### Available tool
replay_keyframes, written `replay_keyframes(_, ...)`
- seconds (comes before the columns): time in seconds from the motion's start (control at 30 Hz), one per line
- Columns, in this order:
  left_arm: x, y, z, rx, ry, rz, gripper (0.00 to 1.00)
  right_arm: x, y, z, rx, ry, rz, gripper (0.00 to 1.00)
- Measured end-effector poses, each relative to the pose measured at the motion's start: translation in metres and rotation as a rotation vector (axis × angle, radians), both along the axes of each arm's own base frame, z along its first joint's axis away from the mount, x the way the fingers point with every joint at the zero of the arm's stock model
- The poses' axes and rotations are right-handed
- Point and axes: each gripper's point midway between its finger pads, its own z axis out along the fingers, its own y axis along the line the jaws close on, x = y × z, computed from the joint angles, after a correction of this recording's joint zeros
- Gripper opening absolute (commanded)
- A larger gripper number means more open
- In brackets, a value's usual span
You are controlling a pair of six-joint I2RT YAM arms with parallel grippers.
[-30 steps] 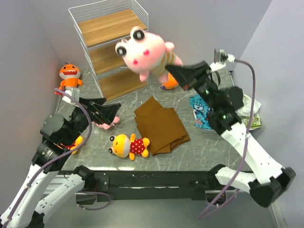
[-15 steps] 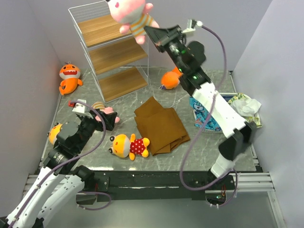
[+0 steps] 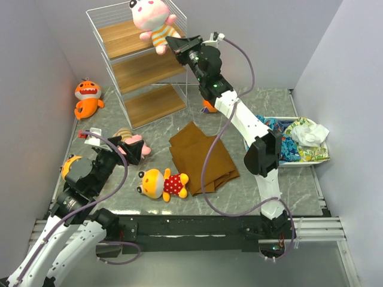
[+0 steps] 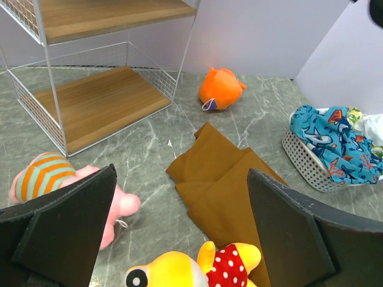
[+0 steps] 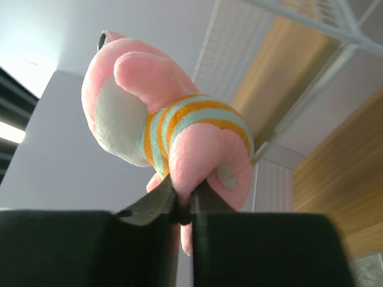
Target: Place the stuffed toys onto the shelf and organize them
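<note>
Right tool pinches the pink striped toy by one leg, right over the top board of the shelf. It should go down slowly, set the toy well inside the wire rim, then let go. Left tool is spread wide and holds nothing. One second ago the toy hung out over the desk; now it is over the shelf.

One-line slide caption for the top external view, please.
Right claw holds a pink striped toy above the shelf's top board; left claw hovers by a second pink toy on the table.
</note>
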Motion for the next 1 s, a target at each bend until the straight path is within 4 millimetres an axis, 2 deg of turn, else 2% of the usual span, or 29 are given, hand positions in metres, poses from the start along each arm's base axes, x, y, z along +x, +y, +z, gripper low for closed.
replay_keyframes(0.1,0.0,0.0,0.0,0.001,0.001,0.0,0.96,0.008,0.001,-0.012,0.009,0.034,-0.012,0.27)
replay_keyframes(0.23,0.0,0.0,0.0,0.005,0.0,0.0,0.96,0.007,0.0,-0.006,0.037,0.021,-0.011,0.33)
replay_keyframes(0.37,0.0,0.0,0.0,0.007,-0.001,0.0,0.96,0.007,-0.001,-0.004,0.055,0.022,-0.009,0.47)
replay_keyframes(0.43,0.0,0.0,0.0,0.007,-0.001,0.0,0.96,0.006,-0.002,0.0,0.071,0.015,-0.01,0.46)
replay_keyframes(0.47,0.0,0.0,0.0,0.007,-0.001,0.0,0.96,0.006,-0.002,0.001,0.076,0.011,-0.01,0.36)
replay_keyframes(0.5,0.0,0.0,0.0,0.007,-0.001,0.0,0.96,0.006,-0.002,0.003,0.083,0.007,-0.012,0.3)
replay_keyframes(0.63,0.0,0.0,0.0,0.006,-0.002,0.0,0.96,0.009,-0.003,0.007,0.101,-0.005,-0.023,0.19)
replay_keyframes(0.67,0.0,0.0,0.0,0.007,-0.001,0.0,0.96,0.011,-0.003,0.008,0.107,-0.006,-0.027,0.1)
replay_keyframes(0.73,0.0,0.0,0.0,0.007,-0.001,0.0,0.97,0.015,-0.003,0.008,0.111,-0.008,-0.037,0.02)
replay_keyframes(1.0,0.0,0.0,0.0,0.007,-0.001,0.0,0.96,0.023,-0.009,0.004,0.127,0.004,-0.083,0.0)
